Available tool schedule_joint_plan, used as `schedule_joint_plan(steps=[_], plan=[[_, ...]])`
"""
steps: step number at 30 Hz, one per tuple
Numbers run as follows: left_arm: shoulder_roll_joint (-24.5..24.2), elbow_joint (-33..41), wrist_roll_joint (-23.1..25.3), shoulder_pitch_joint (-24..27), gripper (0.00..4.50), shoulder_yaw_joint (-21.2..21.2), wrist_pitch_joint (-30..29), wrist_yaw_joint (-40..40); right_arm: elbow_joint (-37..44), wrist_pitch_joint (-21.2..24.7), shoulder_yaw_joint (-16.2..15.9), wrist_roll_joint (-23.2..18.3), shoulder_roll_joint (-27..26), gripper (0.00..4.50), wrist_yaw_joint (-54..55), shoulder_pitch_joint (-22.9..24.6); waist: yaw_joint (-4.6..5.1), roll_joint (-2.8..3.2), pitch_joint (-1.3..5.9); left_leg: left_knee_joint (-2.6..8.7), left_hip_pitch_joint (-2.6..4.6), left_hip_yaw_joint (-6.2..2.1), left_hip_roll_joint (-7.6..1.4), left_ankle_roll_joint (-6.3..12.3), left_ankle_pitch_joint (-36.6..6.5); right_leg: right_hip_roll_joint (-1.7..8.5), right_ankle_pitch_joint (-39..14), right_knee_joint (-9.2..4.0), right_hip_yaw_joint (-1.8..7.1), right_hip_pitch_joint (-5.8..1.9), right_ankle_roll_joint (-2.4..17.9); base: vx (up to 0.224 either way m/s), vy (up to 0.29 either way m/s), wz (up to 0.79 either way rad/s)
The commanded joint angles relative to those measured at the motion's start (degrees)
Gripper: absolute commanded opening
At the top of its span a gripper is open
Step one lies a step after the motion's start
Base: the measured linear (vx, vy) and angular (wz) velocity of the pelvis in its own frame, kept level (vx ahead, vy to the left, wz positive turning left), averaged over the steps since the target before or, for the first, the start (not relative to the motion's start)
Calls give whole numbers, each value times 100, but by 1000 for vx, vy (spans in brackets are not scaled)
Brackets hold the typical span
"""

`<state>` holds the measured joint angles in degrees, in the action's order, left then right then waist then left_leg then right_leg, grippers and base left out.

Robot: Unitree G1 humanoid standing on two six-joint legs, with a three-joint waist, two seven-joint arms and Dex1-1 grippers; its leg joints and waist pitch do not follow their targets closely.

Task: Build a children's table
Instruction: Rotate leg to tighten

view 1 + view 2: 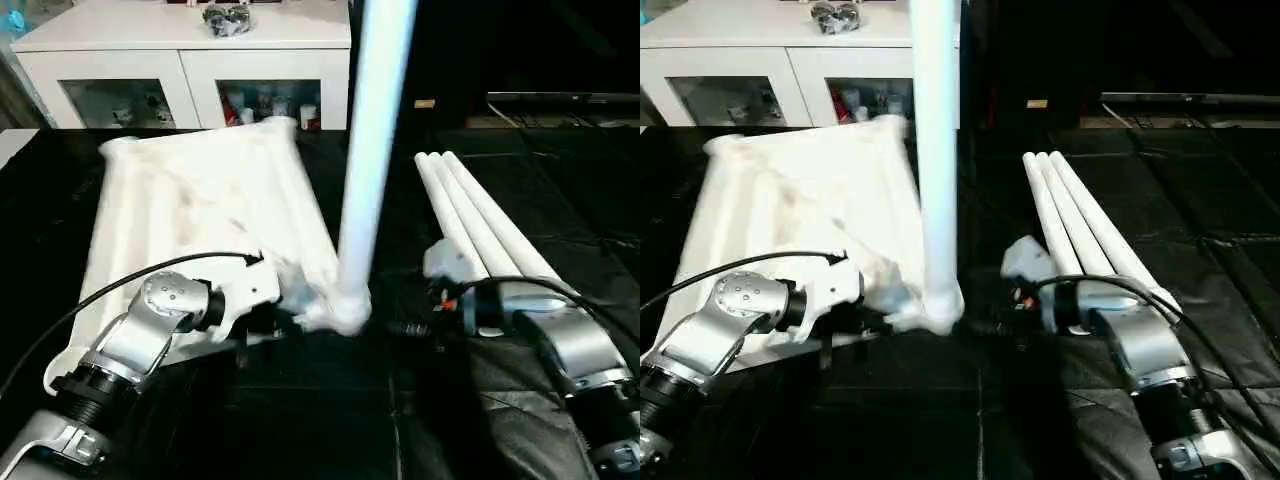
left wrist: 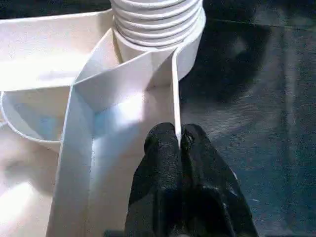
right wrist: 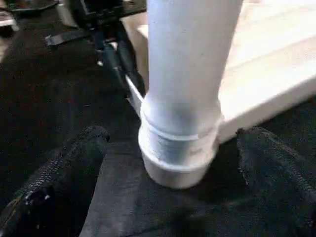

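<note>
Black quilted floor, ribbed white tabletop (image 1: pixel 200 210), left claw (image 2: pixel 180 140) pinching its rib, right claw (image 3: pixel 173 148) spread wide.

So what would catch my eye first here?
Probably the tall white leg standing upright in the near corner socket of the upside-down table top. The left hand is pinched shut on a thin rib beside that socket, while three more legs lie side by side on the dark floor to the right.
</note>
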<state>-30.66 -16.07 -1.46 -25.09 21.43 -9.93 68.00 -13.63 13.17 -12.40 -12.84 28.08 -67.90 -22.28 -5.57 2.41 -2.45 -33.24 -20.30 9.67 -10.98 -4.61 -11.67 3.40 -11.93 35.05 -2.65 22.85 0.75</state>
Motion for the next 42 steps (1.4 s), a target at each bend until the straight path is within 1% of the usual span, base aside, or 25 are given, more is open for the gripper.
schedule_joint_plan(steps=[1, 2, 4, 6, 7, 8, 9, 10, 11, 14, 15, 16, 19, 20, 21, 22, 24, 26, 28, 32, 33, 36, 40, 41, 42], plan=[[-38, 80, 66, -31, 0, 352, 103, 342, 17, -4, -102, 27, 10, 447, -127, -117, 7, 6, 350, 297, -6, -33, -197, 369, -525, 387, 206, -305, 233, -348, 1514, 0, 0, 0], [-46, 104, 52, -29, 0, 371, 129, 428, -4, -6, -147, 28, -7, 447, -185, -137, 11, -2, 348, 295, -11, -31, -194, 377, -519, 381, 205, -305, 228, -346, 1517, 0, 0, 0], [-44, 150, 31, -17, 0, 375, 130, 515, -21, 18, -196, 8, -39, 447, -255, -158, 7, 8, 344, 292, -9, -32, -200, 369, -551, 393, 140, -306, 230, -342, 1519, 0, 0, 0], [-61, 224, 20, -3, 0, 392, 120, 594, -106, 48, -241, -2, -118, 419, -274, -201, 6, 9, 344, 289, -8, -31, -203, 348, -584, 393, 109, -307, 232, -338, 1524, 0, 0, 0], [-75, 243, 25, -3, 0, 405, 134, 622, -144, 53, -256, -2, -151, 419, -279, -220, 0, 2, 343, 295, -6, -33, -207, 336, -617, 401, 44, -306, 233, -338, 1530, 0, 0, 0], [-97, 296, 18, 3, 0, 425, 128, 667, -182, 76, -272, -20, -190, 408, -300, -238, 1, 9, 341, 295, -4, -31, -206, 321, -634, 396, -4, -309, 231, -331, 1521, 0, 0, 0], [-103, 313, 14, 4, 0, 428, 123, 683, -191, 86, -278, -26, -199, 400, -313, -243, 0, 0, 344, 293, -3, -30, -203, 315, -639, 395, -12, -307, 232, -334, 1519, 0, 0, 0], [-112, 339, 8, 9, 0, 433, 115, 706, -213, 73, -290, -23, -213, 400, -327, -249, -3, 8, 342, 294, -3, -32, -205, 302, -649, 397, -42, -306, 233, -332, 1512, 0, 0, 0], [-130, 377, -2, 19, 0, 447, 112, 755, -253, 71, -320, -24, -228, 383, -373, -264, -4, 8, 341, 293, 1, -30, -204, 292, -668, 396, -72, -309, 234, -329, 1508, 0, 0, 0], [-133, 388, 6, 26, 0, 449, 118, 784, -276, 77, -340, -36, -233, 364, -406, -275, -12, 6, 348, 286, -10, -32, -197, 298, -596, 393, 18, -299, 235, -340, 1486, 0, 0, 0], [-134, 402, 13, 35, 0, 447, 115, 792, -280, 89, -350, -41, -238, 340, -436, -274, -14, 0, 351, 284, -8, -32, -197, 300, -583, 396, 39, -297, 235, -342, 1486, 0, 0, 0], [-137, 413, 15, 41, 0, 446, 111, 795, -279, 99, -354, -42, -241, 340, -455, -271, -16, 4, 355, 280, -8, -32, -196, 308, -551, 393, 91, -289, 235, -341, 1492, 0, 0, 0], [-138, 427, 19, 49, 0, 448, 102, 801, -282, 123, -370, -42, -247, 319, -508, -247, -18, 5, 361, 273, -13, -33, -194, 327, -517, 391, 148, -283, 230, -343, 1502, 0, 0, 0], [-138, 430, 19, 53, 0, 448, 100, 798, -271, 143, -373, -50, -251, 297, -516, -231, -18, 8, 364, 271, -14, -34, -193, 332, -501, 391, 174, -277, 230, -346, 1505, 0, 0, 0], [-138, 433, 20, 55, 0, 449, 99, 796, -263, 157, -374, -56, -254, 297, -518, -222, -19, 6, 364, 269, -13, -32, -191, 335, -493, 387, 185, -279, 229, -345, 1505, 0, 0, 0], [-140, 437, 16, 56, 0, 454, 95, 790, -259, 153, -382, -57, -255, 282, -518, -215, -18, 3, 364, 269, -17, -34, -190, 342, -476, 386, 208, -274, 229, -349, 1509, 0, 0, 0], [-140, 441, 13, 60, 0, 459, 87, 783, -251, 160, -394, -61, -256, 279, -530, -202, -23, 17, 366, 266, -9, -34, -193, 334, -505, 391, 167, -278, 228, -342, 1510, 0, 0, 0], [-127, 431, 20, 72, 0, 455, 91, 771, -231, 164, -412, -70, -254, 270, -536, -170, -20, 11, 367, 266, -12, -35, -192, 327, -502, 386, 192, -275, 226, -346, 1516, 0, 0, 0], [-119, 418, 22, 77, 0, 447, 91, 756, -206, 175, -416, -74, -248, 269, -530, -143, -19, 17, 367, 264, -13, -35, -189, 322, -515, 386, 187, -273, 225, -348, 1514, 0, 0, 0], [-106, 394, 24, 77, 0, 431, 88, 730, -190, 190, -412, -68, -247, 266, -534, -112, -21, 11, 370, 261, -15, -36, -187, 322, -492, 384, 207, -269, 225, -352, 1514, 0, 0, 0], [-104, 380, 25, 74, 0, 426, 88, 725, -188, 187, -421, -60, -243, 266, -529, -99, -24, 28, 371, 260, -12, -38, -188, 321, -492, 385, 207, -269, 224, -349, 1514, 0, 0, 0], [-104, 350, 27, 64, 0, 420, 85, 726, -191, 164, -437, -43, -235, 266, -518, -86, -21, 18, 373, 258, -14, -36, -185, 321, -504, 384, 217, -270, 223, -353, 1520, 0, 0, 0], [-106, 337, 29, 58, 0, 412, 85, 724, -200, 175, -419, -38, -260, 266, -445, -73, -24, 20, 378, 254, -12, -37, -186, 320, -480, 384, 246, -265, 224, -353, 1523, 0, 0, 0], [-103, 327, 32, 57, 0, 411, 90, 720, -205, 178, -416, -43, -266, 301, -442, -68, -25, 36, 377, 254, -10, -40, -186, 321, -489, 381, 247, -262, 221, -349, 1528, 0, 0, 0], [-101, 315, 35, 55, 0, 410, 98, 718, -198, 188, -408, -50, -269, 336, -431, -58, -22, 29, 376, 255, -8, -38, -187, 322, -497, 380, 248, -266, 221, -349, 1527, 0, 0, 0]])
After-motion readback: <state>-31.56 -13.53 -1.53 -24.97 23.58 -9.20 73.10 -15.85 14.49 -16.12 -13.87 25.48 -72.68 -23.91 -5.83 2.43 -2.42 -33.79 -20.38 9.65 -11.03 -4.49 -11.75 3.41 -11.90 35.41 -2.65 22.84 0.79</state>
